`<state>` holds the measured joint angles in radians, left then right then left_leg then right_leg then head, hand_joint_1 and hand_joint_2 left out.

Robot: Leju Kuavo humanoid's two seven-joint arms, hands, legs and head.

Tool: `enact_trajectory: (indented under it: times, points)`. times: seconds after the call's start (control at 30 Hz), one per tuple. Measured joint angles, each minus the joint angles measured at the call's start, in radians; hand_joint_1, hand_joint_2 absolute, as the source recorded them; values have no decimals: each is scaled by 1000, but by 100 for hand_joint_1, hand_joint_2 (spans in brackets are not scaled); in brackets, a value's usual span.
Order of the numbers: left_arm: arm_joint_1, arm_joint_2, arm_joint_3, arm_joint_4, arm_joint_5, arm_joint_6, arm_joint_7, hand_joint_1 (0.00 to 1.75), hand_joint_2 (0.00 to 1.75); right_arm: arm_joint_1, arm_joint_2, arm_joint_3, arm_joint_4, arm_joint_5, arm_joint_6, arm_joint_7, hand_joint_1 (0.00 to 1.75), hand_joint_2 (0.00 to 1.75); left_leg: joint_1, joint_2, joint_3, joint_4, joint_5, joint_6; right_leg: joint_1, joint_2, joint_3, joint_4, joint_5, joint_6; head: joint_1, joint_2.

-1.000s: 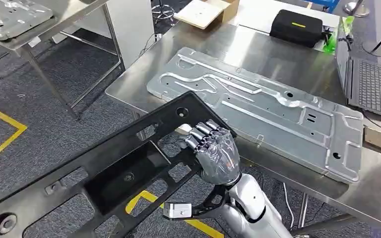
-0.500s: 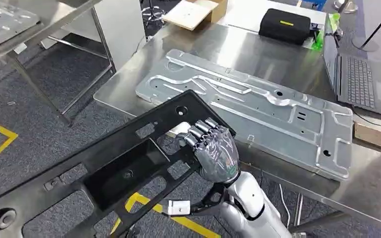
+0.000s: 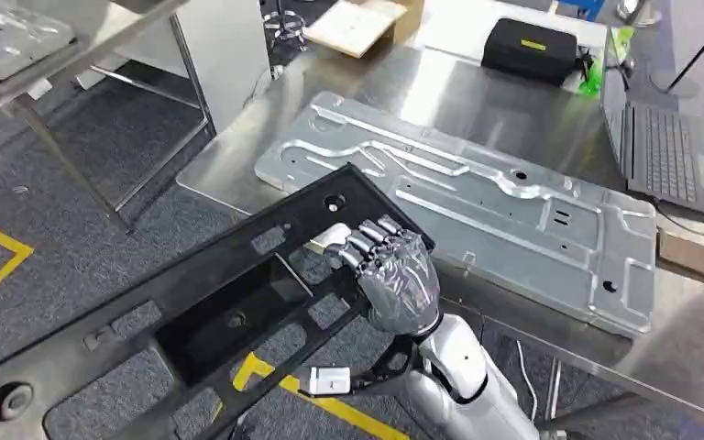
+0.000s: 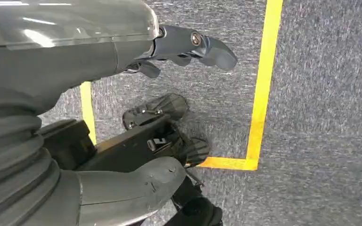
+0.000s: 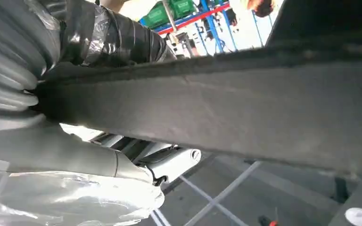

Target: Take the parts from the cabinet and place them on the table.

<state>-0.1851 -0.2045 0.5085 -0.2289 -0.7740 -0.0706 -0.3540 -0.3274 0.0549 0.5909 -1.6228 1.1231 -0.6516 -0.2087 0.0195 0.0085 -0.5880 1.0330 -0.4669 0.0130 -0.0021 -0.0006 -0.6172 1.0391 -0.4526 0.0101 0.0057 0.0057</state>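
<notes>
The long black plastic frame with cut-out windows (image 3: pixel 192 302) runs from 8 o'clock up to 1 o'clock, its tip overhanging the steel table's (image 3: pixel 477 101) near edge. The right hand (image 3: pixel 394 275), at the frame's 3 o'clock, grips its rim. The left hand (image 4: pixel 188 47) hangs over the floor, fingers open, holding nothing. A ribbed grey metal panel (image 3: pixel 477 197) lies flat on the table.
</notes>
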Motion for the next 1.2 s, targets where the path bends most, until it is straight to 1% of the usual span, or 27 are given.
enact_trajectory:
  times: [0.07,0.1,0.13,0.17,0.23,0.27,0.3,0.33,0.4,0.43,0.47,0.57,0.63,0.67,0.73,0.77,0.8,0.83,0.87,0.9,0.93,0.97,1.03,1.1,1.13,1.17,1.2]
  points:
    - [0,0,0,0,0,0,0,0,175,0,0,0,0,0,0,0,175,175,0,3,7,-9,2,-13,2,5,1,-4,2,-9,0,0]
    - [0,0,0,0,0,0,0,0,175,0,1,0,0,0,0,0,175,175,0,2,4,-5,-7,-18,-12,5,12,-20,9,-19,-1,0]
    - [0,0,0,0,0,0,-1,0,175,-1,1,0,0,0,0,0,175,175,2,0,0,16,-22,-21,-9,3,18,-26,10,-22,0,0]
    - [-1,0,0,0,0,0,-1,0,175,-3,2,0,0,0,0,0,175,175,2,0,-26,72,-57,-23,-9,2,19,-26,10,-30,-2,0]
    - [2,0,0,0,0,0,-1,0,175,-1,2,0,2,0,0,0,175,175,2,-1,-106,237,-131,-27,-4,2,18,-23,8,-34,-1,0]
    - [4,0,0,0,0,0,-1,0,175,-1,2,0,3,0,0,0,175,175,2,0,-134,292,-141,-28,-3,3,17,-21,7,-36,-1,0]
    - [6,0,0,0,0,0,-1,0,175,0,2,0,5,0,0,0,175,175,2,0,-139,299,-127,-28,-2,5,17,-18,4,-37,-1,0]
    - [5,1,0,0,0,0,-1,0,175,0,1,0,5,0,0,0,175,175,2,0,-123,259,-93,-27,-2,7,18,-14,2,-36,-1,0]
    - [3,1,0,0,0,0,-1,0,175,-1,2,0,5,0,-1,0,175,175,2,-1,-39,82,0,-20,-2,11,19,-3,-5,-31,-1,0]
    - [2,1,0,0,0,0,-1,0,175,-1,2,0,5,0,-1,0,175,175,1,-3,-15,23,1,-14,-2,11,16,2,-9,-26,-1,0]
    - [1,1,0,0,0,0,-2,0,175,-1,2,0,5,0,-1,0,175,175,-5,-4,-8,13,-2,-11,6,14,10,11,-13,-21,-1,0]
    - [3,1,0,0,0,0,-1,0,175,-1,2,0,5,11,-3,0,175,175,-7,-5,-13,15,4,1,4,14,9,4,-6,-9,-1,0]
    - [1,-1,0,0,0,0,-2,0,175,-1,1,0,5,20,-5,0,175,175,1,-3,-9,0,14,16,0,11,2,25,-26,3,-1,0]
    - [-1,-1,0,0,0,0,-2,0,175,-2,1,0,5,26,-8,0,175,175,1,-2,-9,-1,14,22,-1,8,-19,70,-58,8,0,0]
    - [-1,-2,0,0,0,0,-2,0,175,0,1,0,5,29,-11,1,175,175,1,0,-11,-1,14,23,-7,6,-90,222,-131,17,-1,0]
    - [0,-2,0,0,0,0,-2,0,175,2,0,0,6,29,-11,1,175,175,1,1,-11,-1,14,23,-9,6,-122,285,-150,20,0,0]
    - [1,-2,0,0,0,0,-2,0,175,2,-1,0,7,29,-11,1,175,175,1,1,-11,-1,14,23,-11,6,-132,302,-143,22,-1,0]
    - [1,-2,0,0,0,0,-2,0,175,2,-1,0,8,29,-11,1,175,175,1,1,-10,0,14,23,-13,5,-117,268,-111,22,0,0]
    - [1,-2,0,0,0,0,-2,0,175,2,-1,0,8,30,-11,1,175,175,1,0,-9,0,13,22,-14,5,-82,200,-69,20,0,0]
    - [0,-3,0,0,0,0,-2,0,175,1,-1,0,8,34,-11,1,175,175,1,-1,-7,0,13,21,-13,4,-35,107,-25,15,0,0]
    - [0,-3,0,0,0,0,-2,0,175,0,-1,0,8,38,-11,2,175,175,1,-1,-5,0,12,18,-12,0,9,17,3,9,0,0]
    - [-1,-5,0,0,0,-1,-2,0,175,-2,-1,0,8,44,-12,3,175,175,-5,-1,-8,0,12,11,-4,-1,17,0,-12,5,-1,0]
    - [-2,-5,0,0,0,-2,-2,0,175,-2,-1,0,8,49,-13,6,175,175,-2,0,-9,-2,15,-2,0,2,11,-1,-8,-2,-1,0]
    - [-4,-6,0,0,0,-4,-3,0,175,-2,-1,0,8,51,-14,6,175,175,-4,1,-6,-8,16,-17,-4,4,15,-11,-2,-15,-1,0]
    - [-4,-6,0,0,1,-5,-3,0,175,-2,0,0,8,51,-14,6,175,175,0,-1,-10,6,5,-20,-9,1,21,-21,3,-21,-1,0]
    - [-5,-6,0,0,2,-6,-4,0,175,-4,1,0,8,51,-14,6,175,175,0,-1,-25,40,-22,-19,-9,1,23,-24,3,-30,-1,0]
    - [-6,-6,0,0,3,-6,-5,0,175,-6,2,0,8,51,-14,7,175,175,0,-2,-57,110,-63,-20,-8,0,22,-24,2,-33,-1,0]
